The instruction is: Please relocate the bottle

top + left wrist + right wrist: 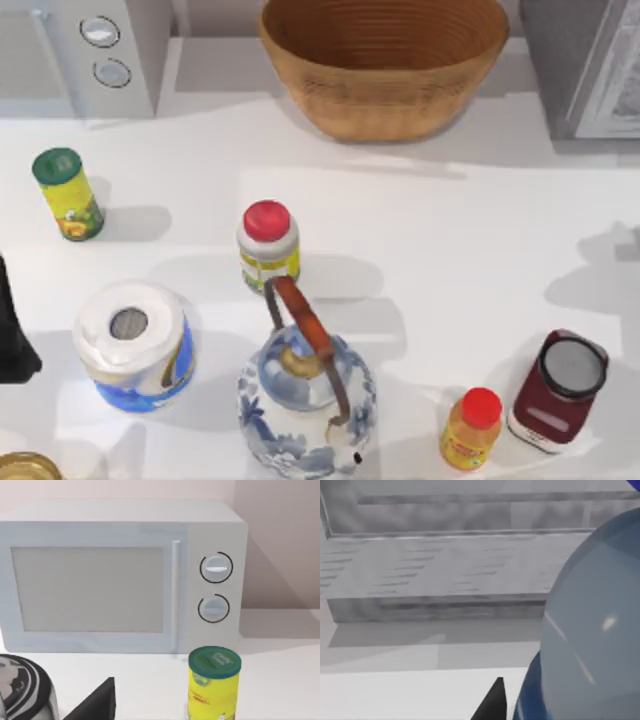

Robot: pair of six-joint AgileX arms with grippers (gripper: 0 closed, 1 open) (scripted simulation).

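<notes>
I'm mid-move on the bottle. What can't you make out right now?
- Bottle: right wrist view, so close that the edges cut off cap, label and base; its spot over the table is unclear.
- Right gripper: beside the bottle, cut off by that view's edge.
- Left arm: parked at the table's left, cropped by the top view's edge.
- Yellowish object: top view's lower left corner, cropped.

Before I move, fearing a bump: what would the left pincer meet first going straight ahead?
Probably the white microwave; the green-lidded yellow can stands nearer, though seemingly just off that line.
</notes>
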